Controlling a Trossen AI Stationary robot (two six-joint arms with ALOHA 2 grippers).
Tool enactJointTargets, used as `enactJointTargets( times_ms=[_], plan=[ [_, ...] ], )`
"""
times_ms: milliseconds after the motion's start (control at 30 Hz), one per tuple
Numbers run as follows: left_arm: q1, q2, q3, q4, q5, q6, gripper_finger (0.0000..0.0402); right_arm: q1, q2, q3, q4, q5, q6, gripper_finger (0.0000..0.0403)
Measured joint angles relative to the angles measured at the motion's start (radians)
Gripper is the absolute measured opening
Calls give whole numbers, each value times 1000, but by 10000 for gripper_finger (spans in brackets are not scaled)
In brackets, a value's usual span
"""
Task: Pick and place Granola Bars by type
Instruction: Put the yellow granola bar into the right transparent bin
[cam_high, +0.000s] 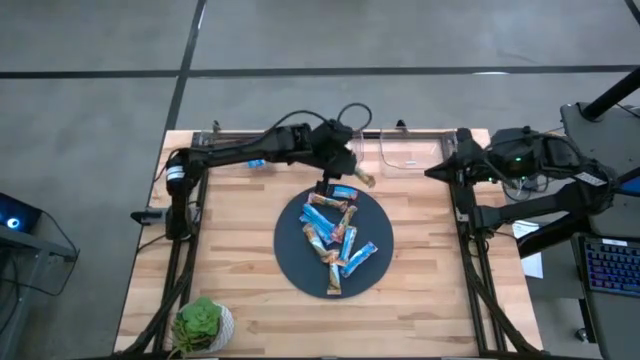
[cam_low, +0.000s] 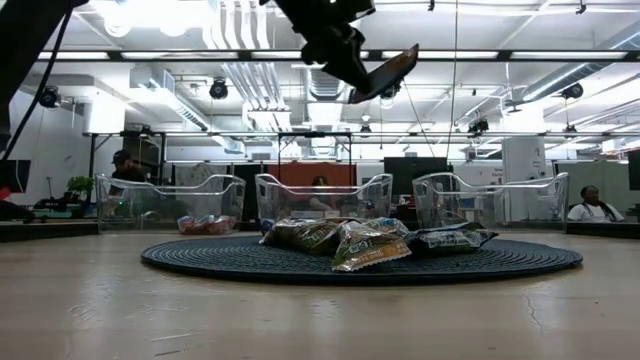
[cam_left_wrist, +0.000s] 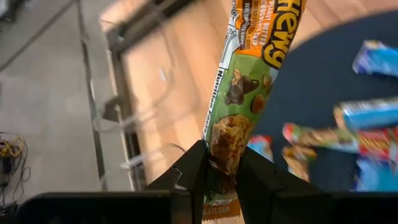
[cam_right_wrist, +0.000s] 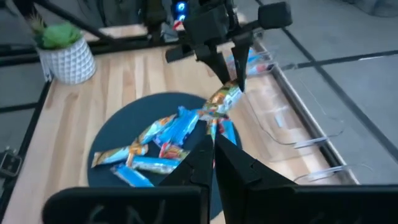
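Note:
My left gripper (cam_high: 350, 170) hangs over the far rim of the dark round mat (cam_high: 290, 265), shut on a green-and-orange granola bar (cam_left_wrist: 249, 74). In the low view that bar (cam_low: 385, 72) is high above the table. Several more granola bars, blue, blue with red, and brown-tan (cam_high: 335, 240), lie in a loose heap on the mat. My right gripper (cam_right_wrist: 214, 155) is shut with nothing in it, drawn back at the table's right side (cam_high: 445, 170). My left gripper pinches the bar near one end (cam_left_wrist: 225, 158) between its two fingers (cam_left_wrist: 191, 169), which lie across it. The fingers come slanting down from above. The bar is lifted clear of the mat and sticks out beyond the fingertips at a slant.
Three clear bins stand along the far edge: left (cam_low: 170, 200), middle (cam_low: 320, 195), right (cam_low: 490, 200). The left bin holds some bars (cam_low: 205, 225). A potted plant (cam_high: 200, 325) sits at the near left corner. People show in the room beyond the table.

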Motion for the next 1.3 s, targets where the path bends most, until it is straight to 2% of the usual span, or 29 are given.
enactJointTargets(
  times_ms=[400,667,833,967,1133,1300],
  plan=[
    [64,0,0,230,109,-108,57,0,-29,5,1,58,40,8],
    [83,4,0,305,178,-222,57,0,-29,5,2,71,48,8],
    [93,6,0,366,252,-302,57,0,-23,5,29,198,51,8],
    [106,6,0,451,300,-430,57,0,-15,5,83,278,39,8],
    [140,4,-1,616,463,-648,57,0,-4,5,182,319,32,12],
    [150,2,-1,750,551,-769,57,0,13,14,221,316,39,48]
  ],
)
